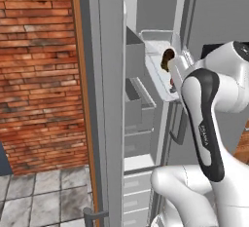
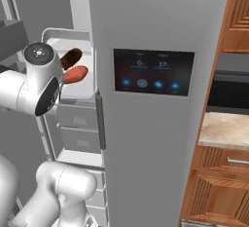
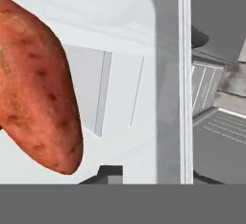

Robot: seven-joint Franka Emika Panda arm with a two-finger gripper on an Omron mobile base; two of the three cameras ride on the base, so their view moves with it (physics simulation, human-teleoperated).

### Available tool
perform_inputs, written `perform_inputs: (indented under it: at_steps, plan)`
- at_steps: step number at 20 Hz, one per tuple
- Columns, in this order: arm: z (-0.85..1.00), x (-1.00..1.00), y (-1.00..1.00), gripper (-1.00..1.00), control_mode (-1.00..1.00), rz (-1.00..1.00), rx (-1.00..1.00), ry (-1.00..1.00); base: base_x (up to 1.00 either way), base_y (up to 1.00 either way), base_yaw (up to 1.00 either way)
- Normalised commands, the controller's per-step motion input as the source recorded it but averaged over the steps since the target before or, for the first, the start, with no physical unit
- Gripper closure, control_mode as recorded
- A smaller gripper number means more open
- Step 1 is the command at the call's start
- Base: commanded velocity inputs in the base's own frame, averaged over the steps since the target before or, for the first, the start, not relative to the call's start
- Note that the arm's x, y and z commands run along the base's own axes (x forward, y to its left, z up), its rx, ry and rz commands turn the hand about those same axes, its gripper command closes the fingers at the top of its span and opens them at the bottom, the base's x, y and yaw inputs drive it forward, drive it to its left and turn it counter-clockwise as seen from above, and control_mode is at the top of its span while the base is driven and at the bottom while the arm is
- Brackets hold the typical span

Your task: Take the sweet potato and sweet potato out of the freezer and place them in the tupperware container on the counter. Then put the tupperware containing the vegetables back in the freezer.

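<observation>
Freezer [image 1: 109, 99]: seen with its door swung open; pale interior and grey drawers exposed.
Bench [image 2: 226, 131]: beige stone slab, seen at the right, well apart from the freezer.
Tupperware container [image 2: 85, 90]: pale tray seen inside the freezer at shelf height.
Orange sweet potato [image 2: 74, 74]: shown in the tray; seen very close in the hand view.
Dark sweet potato [image 2: 71, 58]: just behind the orange one.
Fingers: state cannot be told; hidden by the arm.

Both base views look forward from behind the arm [image 1: 206, 123], sharing the open freezer [image 1: 146, 99]. The hand view sits very near a sweet potato [image 3: 36, 88].
</observation>
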Motion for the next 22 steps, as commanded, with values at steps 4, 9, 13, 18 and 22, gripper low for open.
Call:
perform_inputs:
  at_steps: [4, 9, 13, 18, 22]
  plan:
    - [0.02, 0.18, 0.46, 1.00, -1.00, 0.00, 0.00, 0.00, 0.00, 0.00, 0.00]
    - [0.10, -0.22, 0.25, 1.00, -1.00, 0.00, 0.00, 0.00, 0.00, 0.00, 0.00]
    - [0.09, -0.36, 0.15, 1.00, -1.00, 0.00, 0.00, 0.00, 0.00, 0.00, 0.00]
    - [0.22, -0.03, 0.00, 1.00, -1.00, 0.00, 0.00, 0.00, 0.00, 0.00, 0.00]
    - [0.17, 0.19, 0.00, 1.00, -1.00, 0.00, 0.00, 0.00, 0.00, 0.00, 0.00]
